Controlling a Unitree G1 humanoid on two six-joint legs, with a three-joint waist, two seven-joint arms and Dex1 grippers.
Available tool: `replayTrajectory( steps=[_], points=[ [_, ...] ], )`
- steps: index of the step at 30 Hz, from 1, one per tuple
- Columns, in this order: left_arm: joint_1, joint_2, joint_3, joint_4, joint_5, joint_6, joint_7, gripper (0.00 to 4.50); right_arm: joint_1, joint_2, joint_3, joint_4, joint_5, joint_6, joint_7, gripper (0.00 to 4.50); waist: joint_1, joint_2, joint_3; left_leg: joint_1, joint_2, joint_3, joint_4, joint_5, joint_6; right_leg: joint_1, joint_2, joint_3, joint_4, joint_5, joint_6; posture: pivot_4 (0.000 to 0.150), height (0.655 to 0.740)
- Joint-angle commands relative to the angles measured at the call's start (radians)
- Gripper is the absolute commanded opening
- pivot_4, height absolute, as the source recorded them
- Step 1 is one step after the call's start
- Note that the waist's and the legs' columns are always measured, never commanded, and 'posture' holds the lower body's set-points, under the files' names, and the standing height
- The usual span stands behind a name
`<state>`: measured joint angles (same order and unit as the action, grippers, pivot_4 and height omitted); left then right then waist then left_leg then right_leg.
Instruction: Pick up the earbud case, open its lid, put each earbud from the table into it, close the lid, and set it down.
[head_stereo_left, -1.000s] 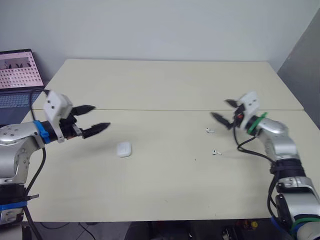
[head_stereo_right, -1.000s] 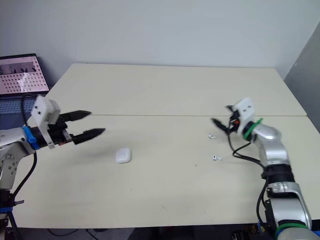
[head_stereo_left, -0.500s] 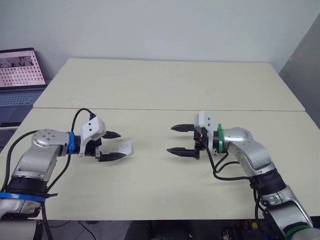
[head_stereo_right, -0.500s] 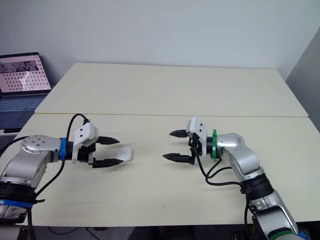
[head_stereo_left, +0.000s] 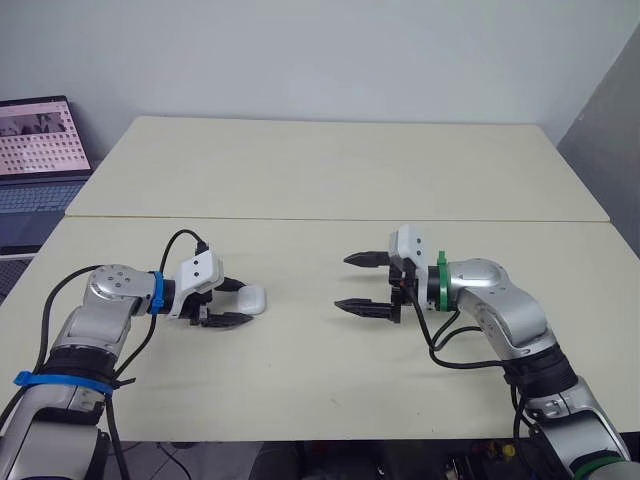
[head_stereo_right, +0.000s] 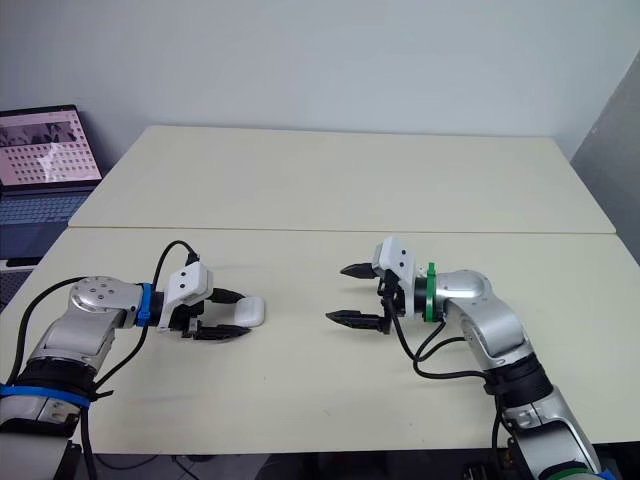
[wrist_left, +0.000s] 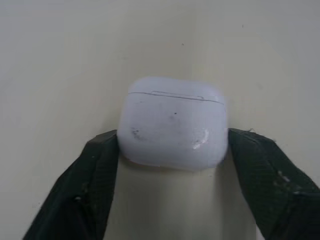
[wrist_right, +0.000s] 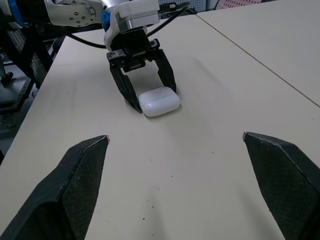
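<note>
Left end effector grips white earbud case by both sides, case resting on bench. Right end effector spread wide, nearby, facing case.

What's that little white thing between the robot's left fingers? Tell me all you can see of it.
It is an earbud case: small, white, rounded like a pebble, of smooth glossy plastic with faint scuffs. A thin seam marks the lid, which is closed. It lies flat on the pale table, and the left gripper has a black finger pressed against each side.
</note>
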<state>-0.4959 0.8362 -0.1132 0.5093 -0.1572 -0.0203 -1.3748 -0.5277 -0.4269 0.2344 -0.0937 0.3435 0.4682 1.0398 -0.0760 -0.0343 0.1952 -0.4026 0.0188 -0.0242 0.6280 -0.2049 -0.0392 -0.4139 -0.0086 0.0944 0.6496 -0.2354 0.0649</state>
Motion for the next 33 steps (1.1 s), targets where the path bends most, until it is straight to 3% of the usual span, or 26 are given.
replayTrajectory(
  steps=[1,8,14,19,33],
  points=[
    [-0.019,-0.012,0.007,0.019,0.008,-0.011,-0.001,2.72,-0.007,-0.007,-0.030,-0.029,0.018,-0.004,-0.007,4.50,0.001,0.000,0.000,0.000,0.000,0.000,0.000,0.000,0.000,0.000,0.000,0.000,0.000,0.000,0.000,0.150,0.7400],
    [-0.044,-0.069,0.066,-0.113,-0.049,-0.048,0.060,2.72,-0.019,0.001,-0.056,-0.033,0.061,0.111,-0.040,4.50,0.004,0.000,0.000,0.000,0.000,0.000,0.001,0.000,0.000,0.000,0.000,0.000,0.000,0.000,0.000,0.150,0.7400],
    [-0.068,-0.167,0.085,-0.167,0.065,-0.493,0.267,2.72,-0.062,0.109,-0.153,-0.006,0.218,0.470,-0.217,4.50,0.018,0.000,0.000,-0.002,0.002,0.000,0.001,0.000,0.000,-0.001,0.000,0.000,0.000,0.004,-0.005,0.150,0.7400],
    [-0.043,-0.214,0.061,-0.164,0.158,-0.715,0.400,2.72,-0.088,0.250,-0.210,0.002,0.270,0.570,-0.364,4.50,0.018,0.000,0.000,-0.002,0.006,0.001,0.001,0.000,0.000,-0.002,0.006,0.000,-0.001,0.007,-0.008,0.150,0.7400],
    [-0.077,-0.212,0.024,-0.111,0.182,-0.795,0.484,2.72,-0.145,0.351,-0.236,0.050,0.307,0.592,-0.471,4.50,0.018,0.000,0.000,-0.007,0.009,0.000,0.002,0.000,0.000,-0.007,0.010,0.000,0.000,0.008,-0.009,0.150,0.7400]
  ],
)
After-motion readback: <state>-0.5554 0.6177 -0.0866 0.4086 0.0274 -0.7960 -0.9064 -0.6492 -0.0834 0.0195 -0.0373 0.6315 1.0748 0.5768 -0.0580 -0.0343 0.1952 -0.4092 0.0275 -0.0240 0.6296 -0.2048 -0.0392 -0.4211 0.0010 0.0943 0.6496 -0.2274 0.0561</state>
